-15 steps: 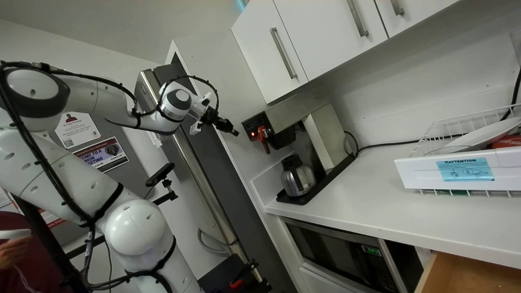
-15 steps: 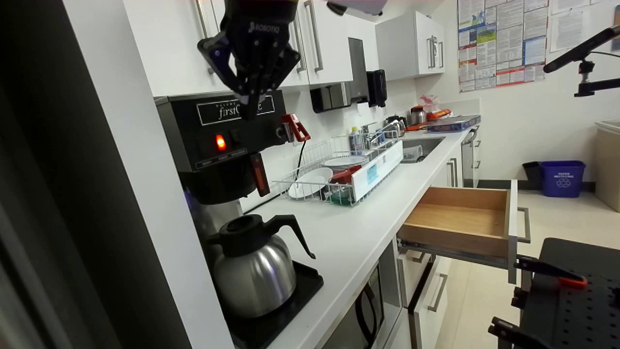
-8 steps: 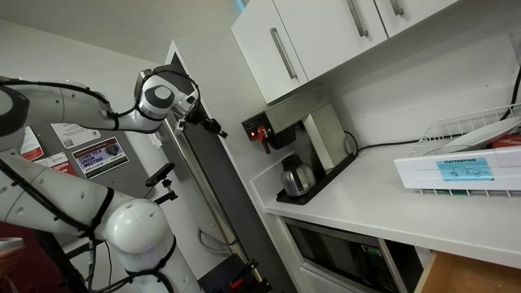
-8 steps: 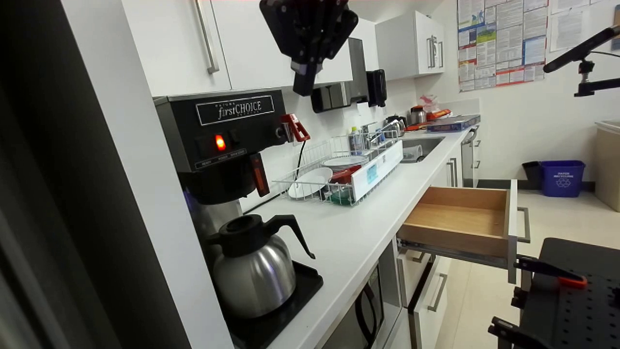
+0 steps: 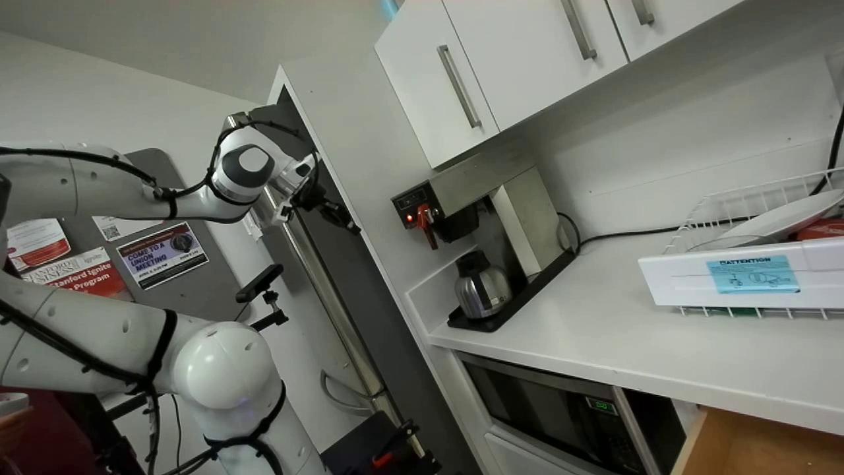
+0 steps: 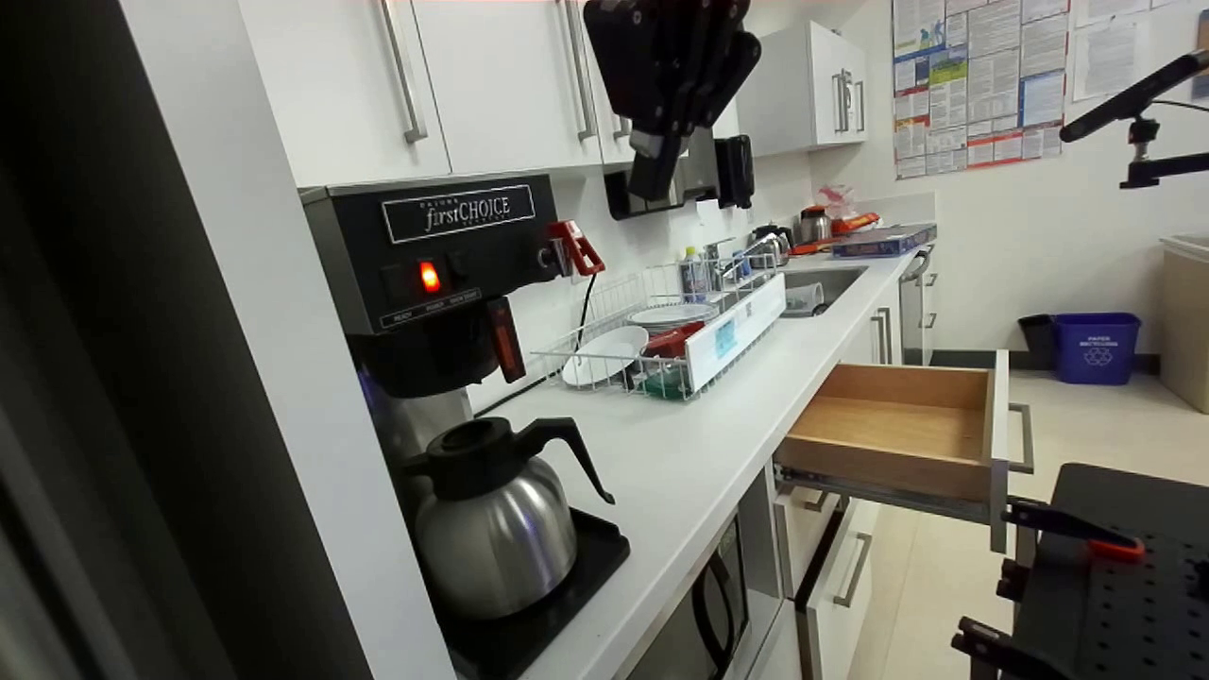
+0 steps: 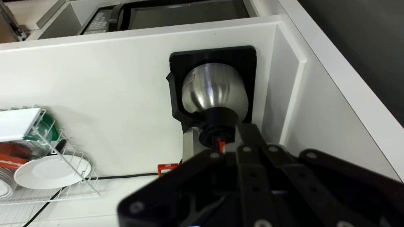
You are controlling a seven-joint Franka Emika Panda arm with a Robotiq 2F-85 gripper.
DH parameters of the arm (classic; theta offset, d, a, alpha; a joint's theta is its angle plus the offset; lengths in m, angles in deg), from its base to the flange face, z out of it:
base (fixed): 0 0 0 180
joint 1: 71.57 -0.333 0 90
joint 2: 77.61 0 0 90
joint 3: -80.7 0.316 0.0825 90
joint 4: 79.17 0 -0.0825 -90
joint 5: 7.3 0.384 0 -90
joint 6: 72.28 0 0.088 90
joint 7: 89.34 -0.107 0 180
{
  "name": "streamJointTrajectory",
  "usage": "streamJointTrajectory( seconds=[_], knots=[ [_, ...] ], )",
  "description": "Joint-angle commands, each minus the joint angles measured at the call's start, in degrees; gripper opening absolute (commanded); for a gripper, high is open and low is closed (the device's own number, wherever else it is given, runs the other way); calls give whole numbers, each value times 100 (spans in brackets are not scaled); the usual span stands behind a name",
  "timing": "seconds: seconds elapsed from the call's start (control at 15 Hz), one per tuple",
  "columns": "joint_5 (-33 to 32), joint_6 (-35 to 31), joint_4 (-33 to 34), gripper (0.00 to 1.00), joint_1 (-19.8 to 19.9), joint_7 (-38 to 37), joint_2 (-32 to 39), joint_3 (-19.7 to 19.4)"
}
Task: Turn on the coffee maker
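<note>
Closest to where I stand, the white arm (image 5: pixel 224 366) rises from the bottom of an exterior view, swells into a round joint, leans out past the left edge and shows again higher up, almost level as far as its wrist (image 5: pixel 245 170), left of centre. From there the gripper (image 5: pixel 351 225) slants down to the right, with a strip of white panel (image 5: pixel 372 178) between its tips and the coffee maker (image 5: pixel 475 185). In an exterior view it hangs at the top, right of centre, pointing down, its fingers (image 6: pixel 652 177) together all the way to the tips and nothing held in them. In the wrist view those fingers reach up from the bottom, side by side, tips a little right of centre.

The coffee maker stands at the left of the frame in an exterior view, on the white counter (image 6: pixel 661 434). An orange-red light (image 6: pixel 430 276) glows on its black front, and a red handle (image 6: pixel 565 232) sticks out beside it. The silver carafe (image 6: pixel 496 543) sits upright on the black base (image 6: pixel 602 548). Past that, nearer mid-frame, is a white wire rack (image 5: pixel 697 221) with plates (image 6: pixel 604 357) in it, and right of centre a wooden drawer (image 6: pixel 888 430) is pulled out. Farthest off, a blue recycling bin (image 6: pixel 1096 349) stands at the right.
</note>
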Motion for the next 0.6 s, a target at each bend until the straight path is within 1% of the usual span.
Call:
streamJointTrajectory(
  seconds=[0.0,0.2,0.53],
  knots=[
    [319,0,-304,0,-77,300,-351,-63],
    [469,-53,-381,0,-85,406,-453,-51],
    [535,-98,-390,0,-68,598,-565,-63]
  ],
)
